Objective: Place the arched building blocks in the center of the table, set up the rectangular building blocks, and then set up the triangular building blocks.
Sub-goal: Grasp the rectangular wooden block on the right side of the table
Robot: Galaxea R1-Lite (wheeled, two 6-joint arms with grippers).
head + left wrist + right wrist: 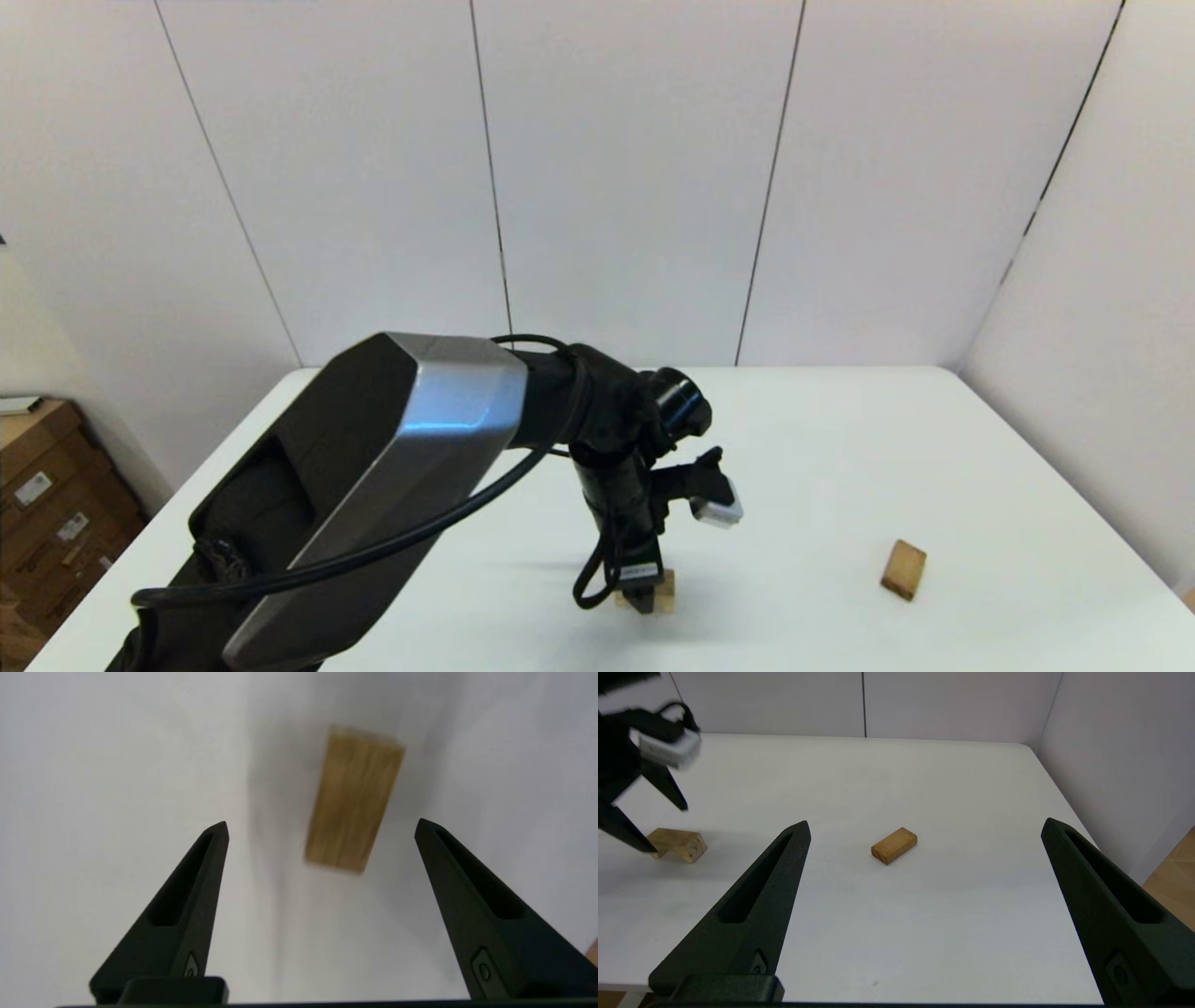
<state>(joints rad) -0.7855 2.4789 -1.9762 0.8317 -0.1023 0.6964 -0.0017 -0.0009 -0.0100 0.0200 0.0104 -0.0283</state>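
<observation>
The arched building block (665, 592) lies near the middle of the white table (840, 448), its cut-out showing in the right wrist view (677, 843). My left gripper (644, 597) points straight down over it, open, one finger on each side of the block (355, 798) and neither touching. The rectangular building block (904, 569) lies flat to the right, ahead of my right gripper (924, 823), which stands open and empty near the table's front right edge. The triangular building block is out of view.
Cardboard boxes (47, 504) are stacked on the floor past the table's left edge. White wall panels close in the back and right sides. Wooden floor (1171, 868) shows past the right edge.
</observation>
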